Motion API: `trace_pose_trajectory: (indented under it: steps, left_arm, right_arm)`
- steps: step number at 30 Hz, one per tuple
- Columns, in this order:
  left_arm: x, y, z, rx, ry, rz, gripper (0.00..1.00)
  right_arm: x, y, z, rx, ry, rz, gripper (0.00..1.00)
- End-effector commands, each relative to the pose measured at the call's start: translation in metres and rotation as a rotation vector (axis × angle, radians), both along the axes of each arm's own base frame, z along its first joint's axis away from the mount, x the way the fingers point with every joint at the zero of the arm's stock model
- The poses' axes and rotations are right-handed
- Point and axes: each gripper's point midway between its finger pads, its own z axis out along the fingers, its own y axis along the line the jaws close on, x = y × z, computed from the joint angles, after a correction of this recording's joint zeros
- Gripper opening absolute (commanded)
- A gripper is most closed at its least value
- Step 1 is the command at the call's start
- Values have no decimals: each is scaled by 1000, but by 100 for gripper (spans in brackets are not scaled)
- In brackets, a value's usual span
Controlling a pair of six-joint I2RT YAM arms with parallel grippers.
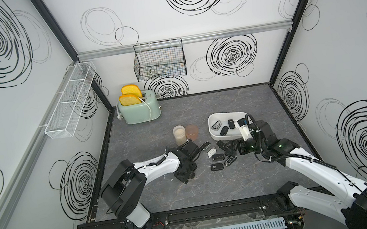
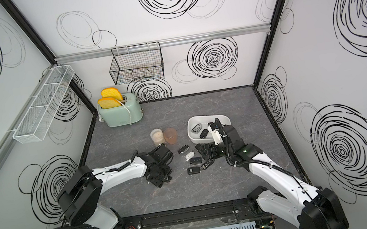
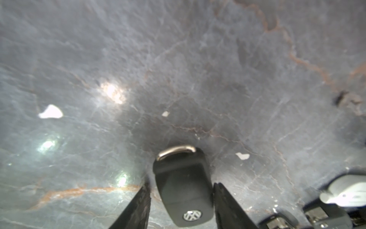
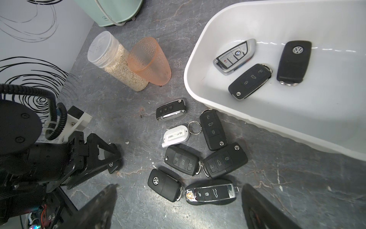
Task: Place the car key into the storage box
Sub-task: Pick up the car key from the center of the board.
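A black car key [image 3: 178,164] with a VW badge lies on the grey table between the fingers of my left gripper [image 3: 181,186]. One finger rests against its side, and a thin strip of table shows at the other. In the right wrist view the same key [image 4: 113,165] pokes out of those fingers. The white storage box [image 1: 212,118] stands at the right and holds a silver key [image 4: 234,56] and two black keys [image 4: 250,81]. My right gripper [image 4: 179,187] hangs wide open over several loose keys beside the box [image 4: 198,49].
A jar of grains [image 4: 116,61] and an orange cup [image 4: 150,61] stand left of the box. A mint toaster [image 1: 138,107] sits at the back left. A black wire basket [image 1: 159,60] and a white mesh rack [image 1: 69,102] hang on the walls.
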Motion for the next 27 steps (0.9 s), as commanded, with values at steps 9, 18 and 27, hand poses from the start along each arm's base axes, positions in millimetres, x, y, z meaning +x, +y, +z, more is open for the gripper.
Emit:
trace_pose_trajectory:
  steps: [9, 18, 27]
  left_arm:
    - [10, 0, 4, 28, -33, -55, 34]
    - [48, -12, 66, 64, -237, -179, 34]
    - [71, -38, 117, 3, -425, -276, 29]
  right_arm:
    - [2, 0, 3, -12, -11, -4, 99]
    - [9, -3, 7, -24, -24, -25, 99]
    - [22, -23, 8, -20, -11, -115, 99]
